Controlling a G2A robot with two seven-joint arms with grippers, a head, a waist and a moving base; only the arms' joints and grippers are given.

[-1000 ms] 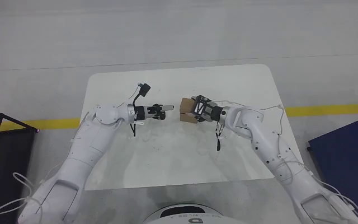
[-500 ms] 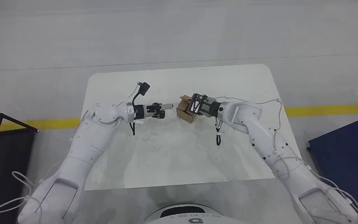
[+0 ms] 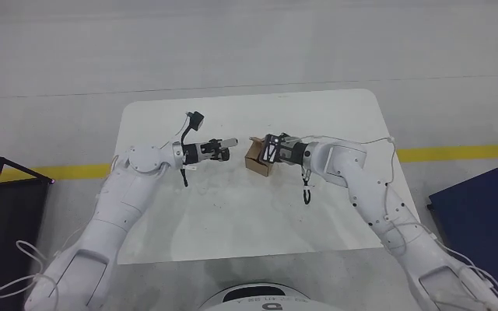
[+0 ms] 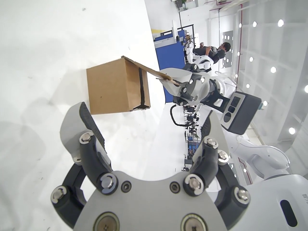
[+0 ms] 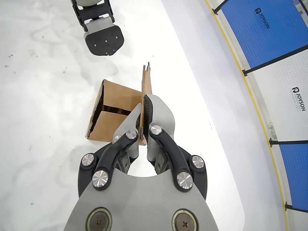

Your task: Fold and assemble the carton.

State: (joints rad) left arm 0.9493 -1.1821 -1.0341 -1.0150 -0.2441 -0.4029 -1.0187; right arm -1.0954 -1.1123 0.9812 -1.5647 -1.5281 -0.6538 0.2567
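Top view: a small brown carton [image 3: 256,155] sits near the middle of the white tabletop [image 3: 233,225], between the two arms. The right end effector [image 3: 269,148] is at the carton's right side, and the left end effector [image 3: 232,144] is near its left side, with a gap of bare tabletop between them.

From the right wrist view, the right end effector [image 5: 144,103] is clamped together on a single flap [image 5: 147,80] of the carton [image 5: 113,111]. The flap stands out edge-on from the box (its torn end reaches past the fingertips). The side of the carton facing this wrist shows two inner flaps folded in, with a dark slit between them. Farther off, one dark pad [image 5: 104,40] of the left end effector faces the box without touching it.

In the left wrist view, the left end effector [image 4: 146,117] has its fingers spread wide apart and grips nothing. The carton [image 4: 113,90] lies just beyond the fingertips, its closed face toward this wrist, and its flap [image 4: 149,69] is pinched by the right end effector [image 4: 176,82].

A yellow line [image 3: 78,169] runs across the floor beside the tabletop, and blue panels [image 5: 259,20] stand behind it.
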